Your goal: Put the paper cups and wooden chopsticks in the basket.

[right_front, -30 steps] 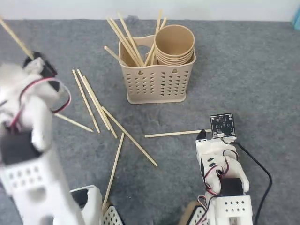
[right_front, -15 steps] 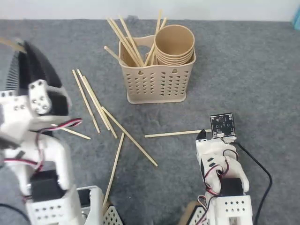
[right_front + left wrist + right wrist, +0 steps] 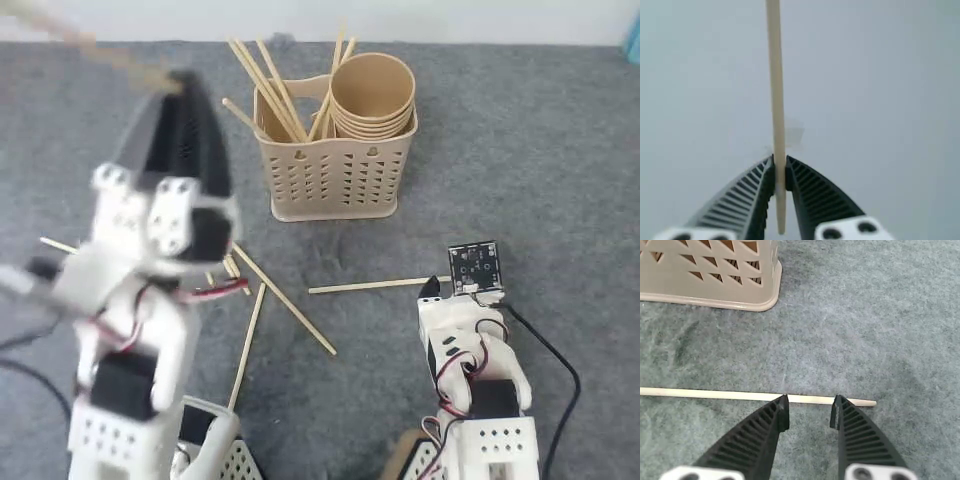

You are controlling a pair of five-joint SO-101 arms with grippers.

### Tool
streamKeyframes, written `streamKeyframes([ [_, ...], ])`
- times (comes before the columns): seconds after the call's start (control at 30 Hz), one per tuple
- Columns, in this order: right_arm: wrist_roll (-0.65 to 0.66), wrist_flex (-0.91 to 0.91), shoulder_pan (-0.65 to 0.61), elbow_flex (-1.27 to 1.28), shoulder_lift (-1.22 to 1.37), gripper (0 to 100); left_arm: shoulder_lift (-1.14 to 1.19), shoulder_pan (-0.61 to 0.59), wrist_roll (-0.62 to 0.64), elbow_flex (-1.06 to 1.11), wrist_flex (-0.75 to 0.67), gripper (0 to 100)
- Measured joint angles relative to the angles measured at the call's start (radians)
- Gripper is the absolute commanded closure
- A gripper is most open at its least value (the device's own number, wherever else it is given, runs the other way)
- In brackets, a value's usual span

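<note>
High view: the left pincer (image 3: 178, 82) stands high over the grey worktop (image 3: 560, 150), blurred, clenched on a wooden chopstick (image 3: 90, 45) that juts out beyond its tips toward the worktop's far edge. Off to this pincer's right sits the basket (image 3: 340, 175), already holding a stack of paper cups (image 3: 372, 90) on its right and a sheaf of upright sticks (image 3: 275, 85) on its left. Beneath and behind the left pincer, loose chopsticks (image 3: 285, 295) lie scattered on the worktop, partly hidden by the arm. The right arm (image 3: 470, 350) sits low, with a small circuit board (image 3: 473, 265) on its wrist; any marks on it are too small to read. A lone chopstick (image 3: 375, 285) lies crosswise at that arm's tip. The worktop to the right of the basket is open grey up to its far edge, where it meets a pale wall (image 3: 450, 20).

Left wrist view: the left pincer (image 3: 780, 162) grips the chopstick (image 3: 776, 100) between its tips. A short end reaches back between the fingers, and the long part points straight ahead against a plain pale background.

Right wrist view: the right pincer (image 3: 810, 407) is released, its tips apart and low over the worktop (image 3: 865, 330). The lone chopstick (image 3: 715, 394) lies across just at the fingertips, one end just past one tip. The basket's (image 3: 715, 290) lower corner is ahead, with bare grey between.
</note>
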Motion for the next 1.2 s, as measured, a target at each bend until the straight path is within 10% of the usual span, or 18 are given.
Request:
streamKeyframes([
  [0.43,0.0,0.0,0.0,0.0,0.0,84.7,0.638,-0.031,0.0,-0.27,0.012,88],
  [0.57,0.002,0.0,0.0,0.0,0.0,84.7,0.677,-0.061,0.0,-0.269,0.014,77],
  [1.2,0.008,0.0,0.0,0.0,0.0,84.7,0.671,-0.196,-0.005,-0.23,0.11,82],
])
